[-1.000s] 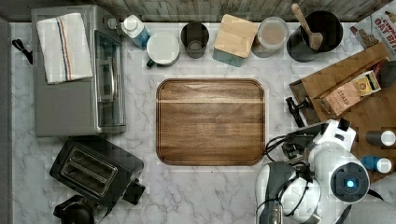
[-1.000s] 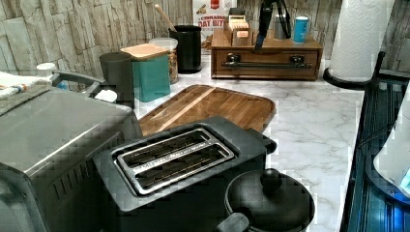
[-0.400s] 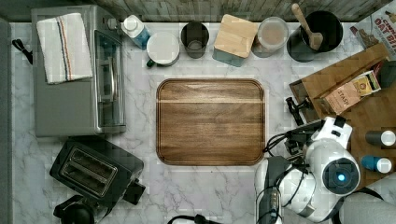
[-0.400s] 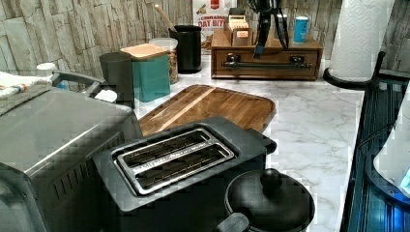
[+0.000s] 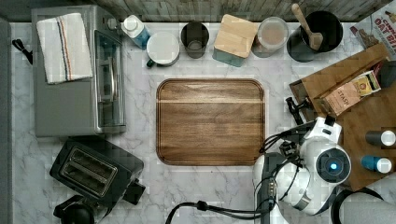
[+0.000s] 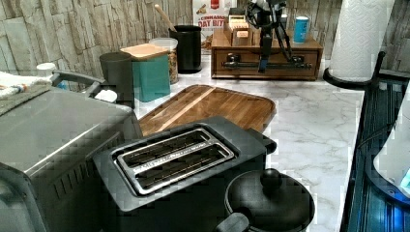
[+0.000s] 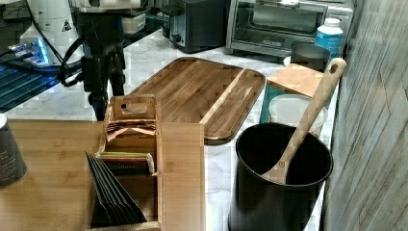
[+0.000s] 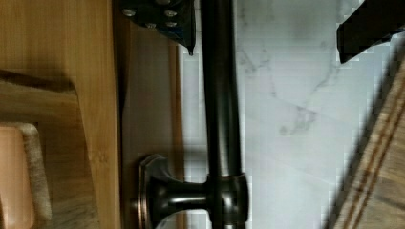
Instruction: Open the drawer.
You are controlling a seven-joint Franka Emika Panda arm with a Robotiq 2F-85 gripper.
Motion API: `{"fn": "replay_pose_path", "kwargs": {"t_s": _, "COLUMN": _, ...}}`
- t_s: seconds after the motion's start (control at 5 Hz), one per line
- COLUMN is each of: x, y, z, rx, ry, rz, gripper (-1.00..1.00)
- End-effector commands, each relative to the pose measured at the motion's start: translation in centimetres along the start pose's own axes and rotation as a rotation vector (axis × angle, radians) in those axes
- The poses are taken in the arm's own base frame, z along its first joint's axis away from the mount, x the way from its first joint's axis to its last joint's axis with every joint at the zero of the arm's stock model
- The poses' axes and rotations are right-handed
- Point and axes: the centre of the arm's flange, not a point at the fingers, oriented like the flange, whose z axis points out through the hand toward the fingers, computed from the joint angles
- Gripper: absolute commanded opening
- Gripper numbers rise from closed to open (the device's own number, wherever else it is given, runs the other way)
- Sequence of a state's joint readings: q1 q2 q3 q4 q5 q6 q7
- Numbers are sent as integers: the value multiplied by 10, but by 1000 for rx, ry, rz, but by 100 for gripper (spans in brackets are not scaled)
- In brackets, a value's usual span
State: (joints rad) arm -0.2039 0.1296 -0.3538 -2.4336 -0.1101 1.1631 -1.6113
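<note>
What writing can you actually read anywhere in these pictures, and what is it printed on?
"OAT BIT", cut off above and at the sides: on the red-and-white cereal box against the stone wall, left view.
"OAT", part of a larger print: on the same box, top view.
"STASH": on the tan tea packet atop the wooden drawer unit.
The black triangle sign on the white robot arm is too blurred to read.

The arm (image 5: 322,163) points straight down, wrist vertical; the gripper (image 6: 263,65) hangs low with its fingers (image 8: 162,19) spread apart
</note>
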Motion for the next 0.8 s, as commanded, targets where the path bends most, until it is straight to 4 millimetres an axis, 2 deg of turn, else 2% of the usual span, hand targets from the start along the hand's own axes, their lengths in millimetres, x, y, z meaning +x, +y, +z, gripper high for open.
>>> {"fn": "replay_pose_path", "kwargs": {"t_s": 0.2, "x": 16, "y": 29, "z": 0, "rx": -47, "ry": 91, "rz": 6, "gripper": 100}}
{"fn": "replay_pose_path", "kwargs": {"t_s": 0.4, "x": 18, "y": 20, "z": 4, "rx": -29, "ry": 85, "rz": 13, "gripper": 100}}
{"fn": "replay_pose_path", "kwargs": {"t_s": 0.6, "x": 19, "y": 7, "z": 0, "rx": -5, "ry": 111, "rz": -64, "gripper": 100}}
{"fn": "replay_pose_path", "kwargs": {"t_s": 0.8, "x": 33, "y": -6, "z": 6, "rx": 65, "ry": 68, "rz": -168, "gripper": 100}}
